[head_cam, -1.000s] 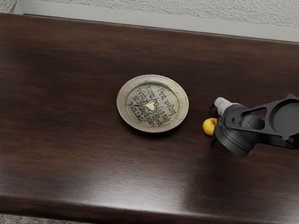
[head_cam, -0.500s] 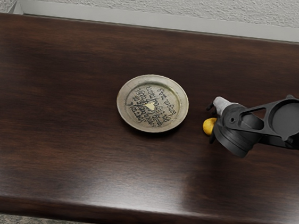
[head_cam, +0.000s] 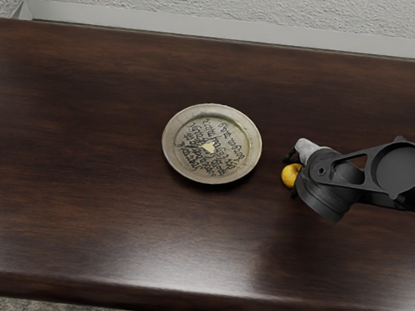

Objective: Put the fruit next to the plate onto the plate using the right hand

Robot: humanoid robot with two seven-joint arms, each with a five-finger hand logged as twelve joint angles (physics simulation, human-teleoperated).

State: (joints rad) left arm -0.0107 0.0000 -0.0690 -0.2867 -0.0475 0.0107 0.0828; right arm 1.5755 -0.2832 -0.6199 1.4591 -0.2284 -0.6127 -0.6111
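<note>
A: Fruit [head_cam: 288,174] on the counter [head_cam: 76,208], just right of the plate [head_cam: 175,126], partly hidden by our right hand [head_cam: 315,178]. We cannot tell whether the hand is grasping it or released.

B: Risk we note: a partial hold nudges the fruit and it rolls off.

The right arm [head_cam: 395,169] comes in from the right edge with its forearm nearly level, and its bulky dark wrist [head_cam: 324,191] hides most of the right hand [head_cam: 304,152], which points leftward.

The right hand [head_cam: 308,153] is at the yellow fruit [head_cam: 288,175] beside the plate [head_cam: 175,126].
</note>
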